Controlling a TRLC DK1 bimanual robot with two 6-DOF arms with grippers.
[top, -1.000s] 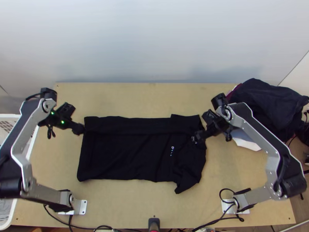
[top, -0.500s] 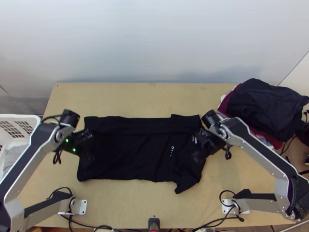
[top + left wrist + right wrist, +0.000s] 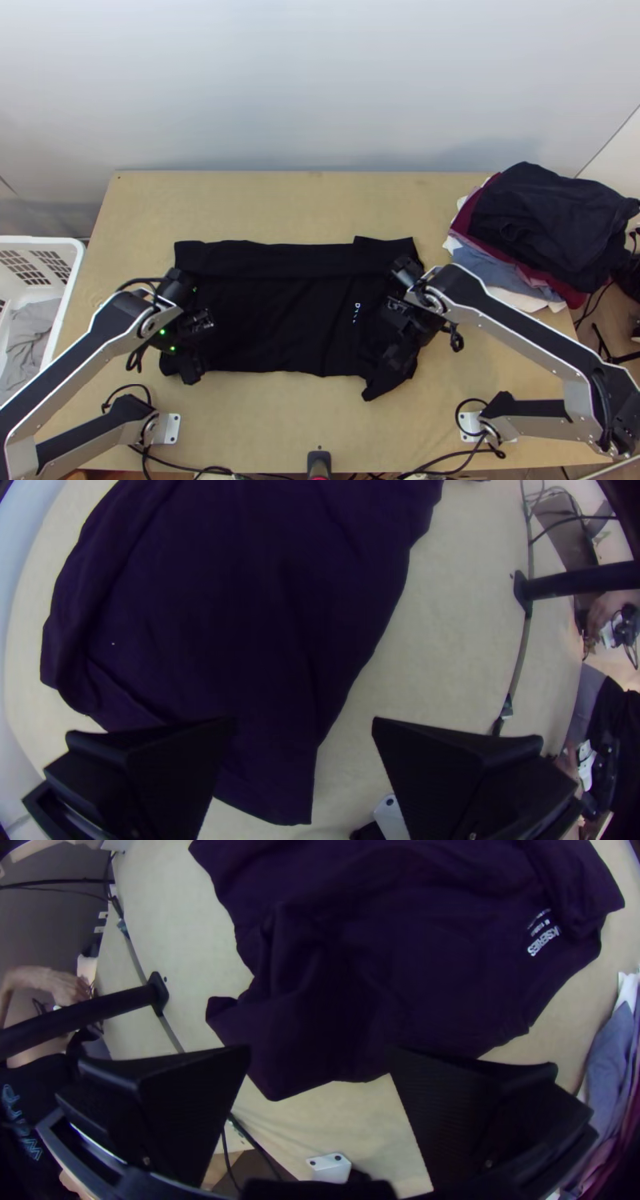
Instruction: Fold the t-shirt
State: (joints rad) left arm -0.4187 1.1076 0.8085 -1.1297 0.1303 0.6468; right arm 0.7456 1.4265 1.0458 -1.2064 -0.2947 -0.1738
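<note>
Wooden table (image 3: 256,416), black t-shirt (image 3: 280,316) across its middle, far side folded. We log left gripper (image 3: 303,720), right gripper (image 3: 320,1052), both spread, shifted nearward; likely the near-side fold next.

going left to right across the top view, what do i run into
White basket → left gripper → white lettering on the black t-shirt → right gripper → pile of clothes
</note>
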